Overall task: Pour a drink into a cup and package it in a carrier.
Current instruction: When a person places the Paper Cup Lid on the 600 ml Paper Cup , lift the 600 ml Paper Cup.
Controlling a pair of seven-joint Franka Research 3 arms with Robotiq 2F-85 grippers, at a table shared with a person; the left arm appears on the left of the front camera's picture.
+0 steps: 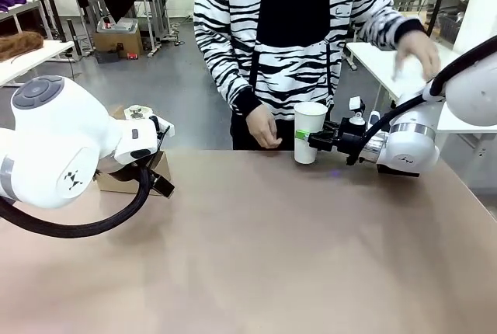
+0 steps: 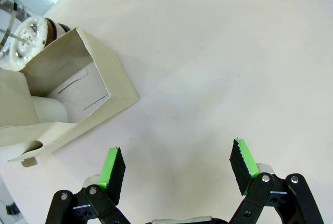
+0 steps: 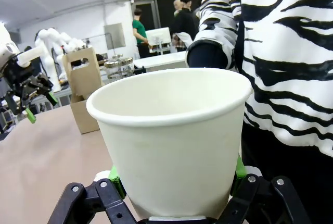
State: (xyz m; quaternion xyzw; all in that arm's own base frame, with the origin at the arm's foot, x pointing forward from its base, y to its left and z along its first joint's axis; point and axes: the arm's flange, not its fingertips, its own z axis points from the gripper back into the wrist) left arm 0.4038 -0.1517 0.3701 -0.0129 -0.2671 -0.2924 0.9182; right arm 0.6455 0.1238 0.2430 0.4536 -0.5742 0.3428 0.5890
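My right gripper is shut on the white paper cup, green pads on both sides of its lower wall. The cup is upright and empty at the table's far edge, next to the person's hand. The brown cardboard carrier stands at the far left. The glass jug is behind it; I cannot make out the drink. My left gripper hovers open over bare table beside the carrier, nothing between its fingers.
The person in a striped top stands at the far side, the other hand raised at the right. The brown tabletop is bare across the middle and front. Something white and rounded sits inside the carrier.
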